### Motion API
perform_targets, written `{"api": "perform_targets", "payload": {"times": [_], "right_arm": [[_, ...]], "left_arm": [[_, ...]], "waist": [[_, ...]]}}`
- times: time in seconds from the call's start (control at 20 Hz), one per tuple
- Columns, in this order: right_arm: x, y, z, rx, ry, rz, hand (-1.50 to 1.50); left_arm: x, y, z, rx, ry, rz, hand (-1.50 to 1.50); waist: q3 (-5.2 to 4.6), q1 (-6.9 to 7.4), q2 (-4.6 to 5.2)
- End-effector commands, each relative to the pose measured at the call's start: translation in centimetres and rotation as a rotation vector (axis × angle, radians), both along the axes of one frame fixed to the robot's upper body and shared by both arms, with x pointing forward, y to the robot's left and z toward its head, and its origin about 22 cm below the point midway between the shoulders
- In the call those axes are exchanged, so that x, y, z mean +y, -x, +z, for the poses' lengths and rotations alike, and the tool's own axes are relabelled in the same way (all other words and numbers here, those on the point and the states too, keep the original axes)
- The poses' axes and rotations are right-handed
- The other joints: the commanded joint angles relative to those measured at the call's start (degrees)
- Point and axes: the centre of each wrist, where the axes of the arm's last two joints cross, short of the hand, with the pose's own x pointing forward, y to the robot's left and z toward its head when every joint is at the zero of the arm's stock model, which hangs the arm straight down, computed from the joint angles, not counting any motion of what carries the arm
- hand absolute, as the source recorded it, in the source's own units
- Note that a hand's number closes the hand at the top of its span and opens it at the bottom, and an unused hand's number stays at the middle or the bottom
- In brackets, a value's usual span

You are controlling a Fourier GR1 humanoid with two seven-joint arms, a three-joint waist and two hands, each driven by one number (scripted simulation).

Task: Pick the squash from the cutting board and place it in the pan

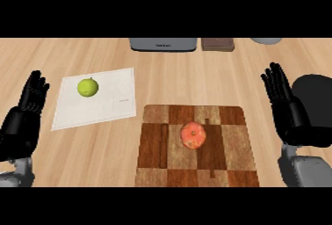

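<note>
Light wood-grain counter (pixel 194 79) filled our view, its planks running front to back. We noted a checkered cutting board (pixel 227 171) of dark and pale wooden squares at centre, rectangular with rounded corners. On it lay the squash (pixel 193 135), an orange, oval, mottled piece, near the board's middle. To the left we saw a white square cloth or mat (pixel 110 105), carrying a round yellow-green fruit (pixel 88 87). A black pan (pixel 319 94) sat at the right edge, partly hidden behind the right hand (pixel 285 105). That hand stood with fingers straight and apart from everything. Our left hand (pixel 27 105) rested likewise at the left edge, fingers up. A grey appliance (pixel 162 44) at the far edge bore writing too small to read.
</note>
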Motion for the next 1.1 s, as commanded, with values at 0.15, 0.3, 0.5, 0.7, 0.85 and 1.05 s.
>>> {"api": "perform_targets", "payload": {"times": [0.15,0.3,0.5,0.7,0.85,1.05], "right_arm": [[4.3,-2.0,1.7,-0.087,-0.096,0.352,1.5],[-0.4,-2.1,2.5,-0.028,0.389,0.114,1.5],[-0.3,4.1,-2.5,0.003,0.049,0.222,-1.5],[-1.9,4.8,-2.9,-0.027,0.272,0.227,-1.5],[-3.5,3.6,-0.4,-0.026,0.363,0.213,-1.5],[-2.1,1.7,1.9,0.018,0.474,0.275,-1.5]], "left_arm": [[-4.7,1.3,-3.1,-0.01,0.117,-0.179,0.0],[-6.9,1.2,-3.7,0.053,0.193,-0.269,0.0],[-9.5,1.5,-5.6,0.065,0.219,-0.297,0.0],[-8.1,1.8,-5.0,0.06,0.217,-0.31,0.0],[-9.5,1.5,-6.0,0.072,0.206,-0.311,0.0],[-7.9,0.1,-6.6,0.052,0.24,-0.296,0.0]], "waist": [[-0.05,-0.33,0.08],[-0.7,-2.28,0.08],[-0.05,-1.95,-0.17],[-0.06,-1.34,-0.17],[-0.06,-1.27,-0.09],[-0.1,-1.18,0.02]]}}
